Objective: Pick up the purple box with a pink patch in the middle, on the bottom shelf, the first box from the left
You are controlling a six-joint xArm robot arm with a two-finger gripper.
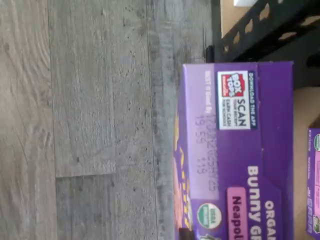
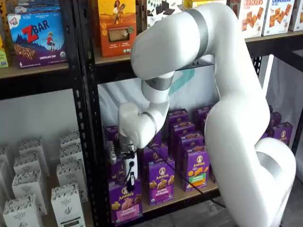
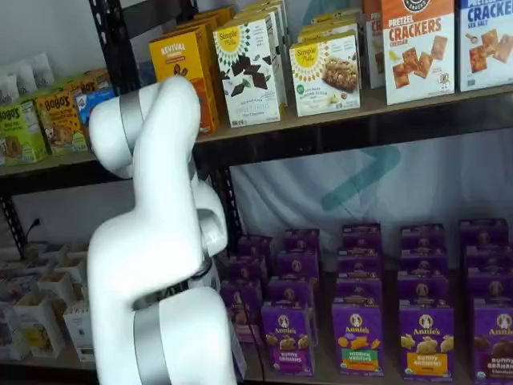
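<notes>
I see grey plank flooring beneath the black-railed bottom shelf. The purple box, pink panel low on its front, stands at that shelf's left end. My pincer is closed on its top. The wrist view alone shows the box's top flap; in the other shelf view the arm hides the box.

Purple box: pink patch, yellow logo; bottom shelf tan.

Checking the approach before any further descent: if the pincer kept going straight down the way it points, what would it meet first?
Most likely the top of the tall purple Annie's carton with the pink label directly beneath the pincer; it may already be touching, since depth is unclear.
</notes>
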